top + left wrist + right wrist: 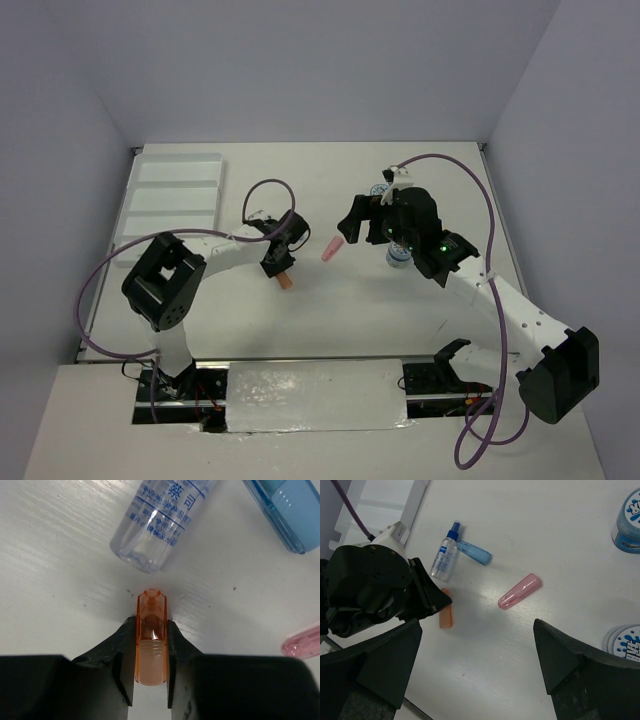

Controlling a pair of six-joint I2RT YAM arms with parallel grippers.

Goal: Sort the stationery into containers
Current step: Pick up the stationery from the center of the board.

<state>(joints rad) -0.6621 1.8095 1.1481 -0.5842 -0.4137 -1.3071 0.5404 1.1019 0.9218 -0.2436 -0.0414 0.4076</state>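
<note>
My left gripper (276,262) is shut on the orange piece (151,640), which lies flat on the table; its jaws press both long sides. The orange piece also shows in the top view (286,281) and the right wrist view (446,616). The clear bottle with a blue cap (160,520) and the light blue piece (287,507) lie just beyond it. The pink piece (331,250) lies between the arms. My right gripper (476,625) is open and empty, above the table right of the pink piece. The white tray (170,195) is at the far left. The green pen is out of view.
Two blue-and-white lidded tubs (627,522) (625,642) sit under and beside my right arm, also seen in the top view (398,258). A purple cable loops above each arm. The tray's edge (385,505) is beyond my left gripper.
</note>
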